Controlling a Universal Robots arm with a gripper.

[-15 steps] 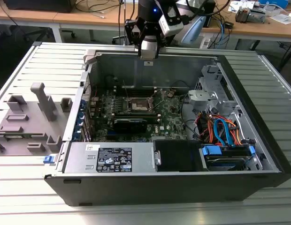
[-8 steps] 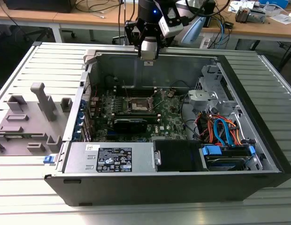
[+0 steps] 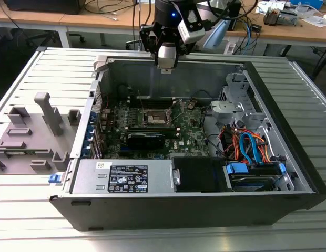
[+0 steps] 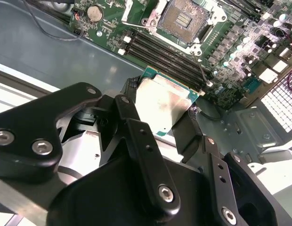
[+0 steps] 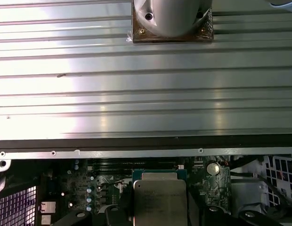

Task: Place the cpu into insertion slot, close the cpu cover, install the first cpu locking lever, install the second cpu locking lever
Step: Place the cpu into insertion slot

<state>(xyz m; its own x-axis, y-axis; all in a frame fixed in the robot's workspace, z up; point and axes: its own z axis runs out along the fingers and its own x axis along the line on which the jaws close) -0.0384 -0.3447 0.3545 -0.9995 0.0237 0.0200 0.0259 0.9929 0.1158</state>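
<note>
From my station I see the gripper (image 3: pixel 166 66) hanging high above the insertion slot (image 3: pixel 154 116), level with the far wall of the open computer case (image 3: pixel 289 173) in the exterior view. Its claw is drawn in to just the width of the cpu (image 4: pixel 167 101) and grips the chip by two opposite edges, one black finger (image 4: pixel 129 110) on each side. The silver-grey metal top faces the camera in both wrist views, with a thin green border showing along one edge.

The cpu is well apart from the slot. In the second wrist view the slot sits further up the green circuit board (image 4: pixel 113 33), its dark pin field uncovered inside a silver rim, and a row of long black memory slots (image 4: pixel 169 52) lies between it and the held chip. Two thin metal levers (image 4: pixel 202 70) stand out from the slot's corners. I cannot tell from here how the cover sits. A round coin battery (image 4: pixel 94 12) rests on the board near the slot.

In the exterior view, a bundle of orange and blue cables (image 3: pixel 247 144) lies to the slot's right, and a labelled grey power supply (image 3: pixel 126 176) lies between the slot and the camera. The case rests on a ribbed metal table (image 3: pixel 310 220), with a grey plastic fixture (image 3: pixel 42 131) far off to the slot's left.
</note>
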